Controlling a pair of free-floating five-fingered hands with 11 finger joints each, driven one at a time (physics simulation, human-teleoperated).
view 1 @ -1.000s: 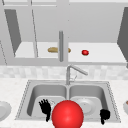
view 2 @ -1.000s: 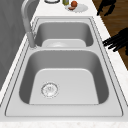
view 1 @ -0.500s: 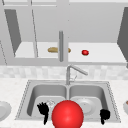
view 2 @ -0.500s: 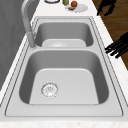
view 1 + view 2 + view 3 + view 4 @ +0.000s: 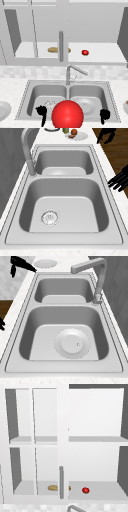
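A big red ball [image 5: 67, 115] sits low in the front view, before the sink's [image 5: 26, 86] front rim and between my two hands. My left hand [image 5: 42, 113] hangs over the front edge of the left basin, fingers relaxed and holding nothing; in the left side view the left hand [image 5: 119, 180] reaches in from the right over the counter edge. My right hand [image 5: 104, 115] floats at the front of the right basin, fingers loose and empty. A round plate [image 5: 72, 343] lies in the right basin.
The faucet [image 5: 72, 71] rises behind the divider, spout turned right. On the open cabinet's shelf lie a tan loaf [image 5: 53, 487] and a small red fruit [image 5: 85, 490]. A plate [image 5: 3, 110] is on the left counter, and a dish with food [image 5: 76, 134] on the right counter.
My left hand has sunk a little toward the sink's front rim. The right hand and the ball have stayed put.
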